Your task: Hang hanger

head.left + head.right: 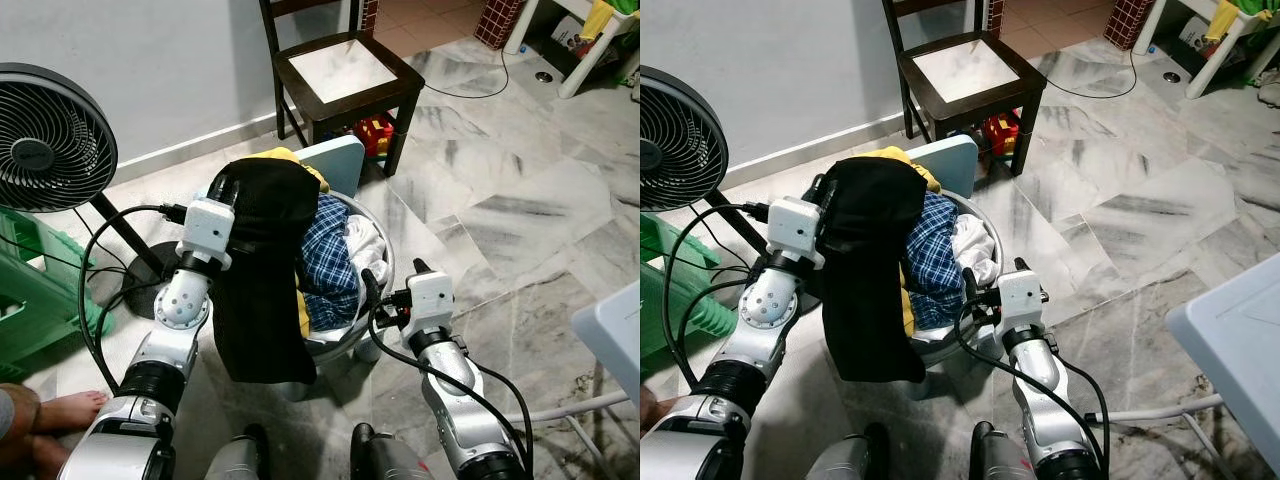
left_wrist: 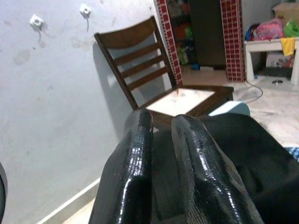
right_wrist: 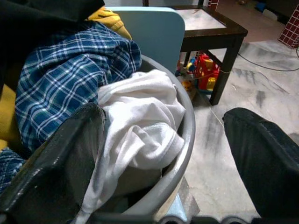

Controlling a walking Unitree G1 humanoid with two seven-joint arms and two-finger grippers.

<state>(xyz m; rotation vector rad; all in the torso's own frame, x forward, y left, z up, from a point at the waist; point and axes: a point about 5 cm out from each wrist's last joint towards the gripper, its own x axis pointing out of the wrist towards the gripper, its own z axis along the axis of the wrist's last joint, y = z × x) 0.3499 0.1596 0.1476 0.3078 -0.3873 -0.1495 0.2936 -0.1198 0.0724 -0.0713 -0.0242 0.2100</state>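
A black garment (image 1: 258,280) hangs draped below my raised left gripper (image 2: 161,122), whose fingers (image 2: 140,154) are pressed nearly together on its cloth. It lies over the left part of a grey laundry basket (image 1: 386,252). The basket holds a blue checked shirt (image 1: 328,255), a white cloth (image 3: 140,116) and some yellow fabric (image 1: 285,156). My right gripper (image 1: 393,276) is low at the basket's near rim (image 3: 187,135), open, one finger (image 3: 60,154) against the white cloth and the other outside the rim. No hanger can be made out.
A dark wooden chair (image 1: 345,75) stands beyond the basket with a red toy (image 1: 375,132) beneath it. A black fan (image 1: 50,140) and green crate (image 1: 30,290) are at left, a person's foot (image 1: 65,408) near left, a pale panel (image 1: 615,340) at right.
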